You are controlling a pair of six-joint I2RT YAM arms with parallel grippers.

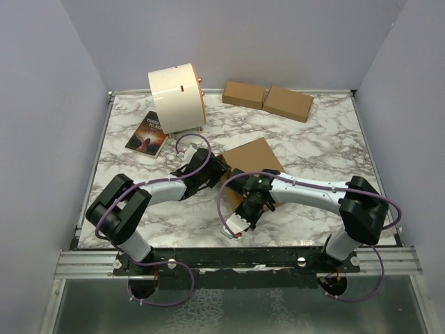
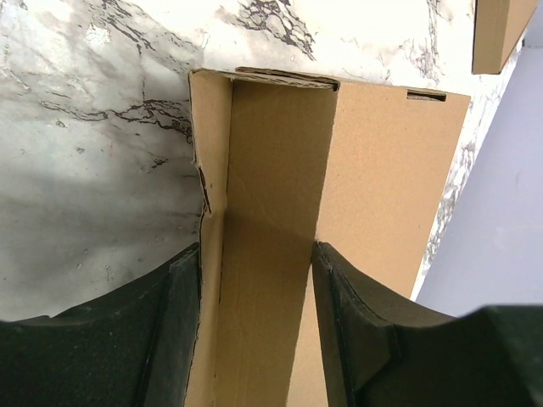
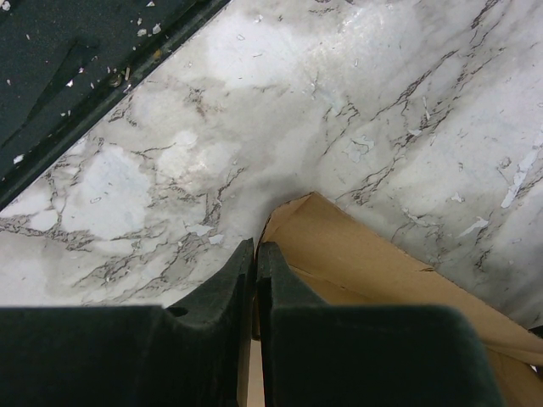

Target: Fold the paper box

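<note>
Left gripper — jaws half apart astride a raised wall of the paper box, which runs lengthwise straight ahead; whether it is gripped cannot be told. Right gripper is clenched on the box's thin cardboard edge, its tips at the box's near corner. The box lies mid-surface between both arms. The cream drum and the walls stand well apart — ample room.

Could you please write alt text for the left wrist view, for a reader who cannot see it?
The left gripper straddles a folded side section of the brown paper box, one dark finger on each side; whether they press it is unclear. The box lies on a marble table, with another brown box at top right.
</note>
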